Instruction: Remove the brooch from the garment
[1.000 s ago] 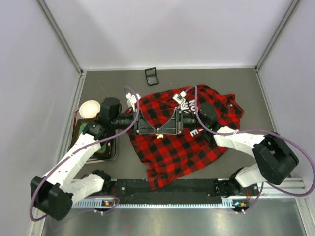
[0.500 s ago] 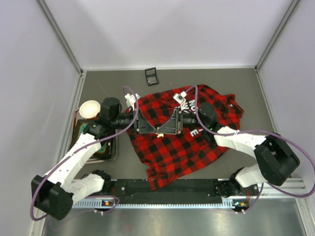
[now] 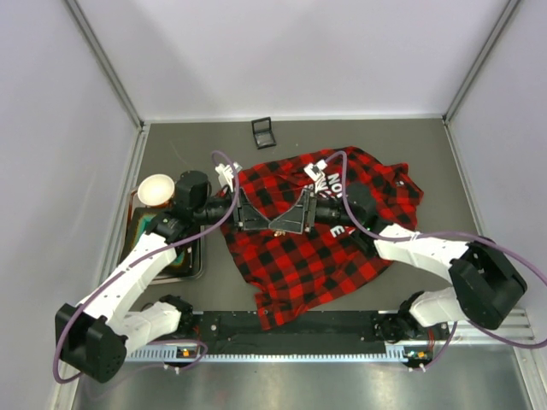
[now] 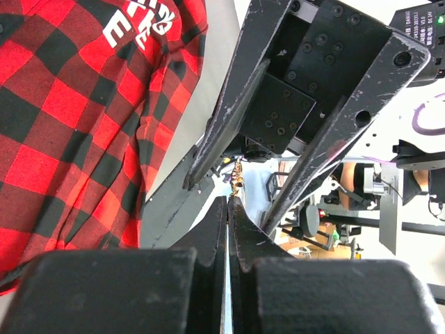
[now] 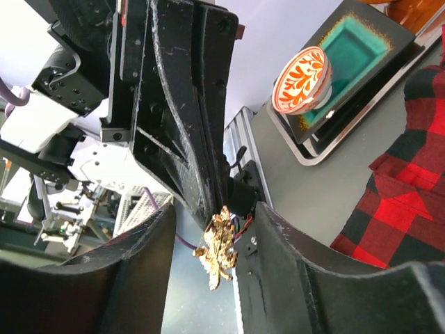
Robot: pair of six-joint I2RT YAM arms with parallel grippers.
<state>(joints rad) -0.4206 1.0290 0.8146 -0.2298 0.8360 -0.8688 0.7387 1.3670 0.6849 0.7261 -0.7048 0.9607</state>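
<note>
The left gripper [image 4: 229, 200] is closed, its matte black fingers pinched on the brooch [image 5: 217, 252], a small gold-coloured, leafy, glittering piece. The right gripper [image 5: 215, 209] is about half open, its scuffed black fingers set on either side of the brooch. Both tips are met above the middle of the garment [image 3: 299, 256], a rumpled red-and-black plaid shirt. Left of the garment, a round orange-patterned bowl [image 3: 155, 190] is seen by a dark tray [image 3: 198, 256]. Against a second earlier, the tips are found over the same patch, while the right elbow is shifted slightly away from the garment.
</note>
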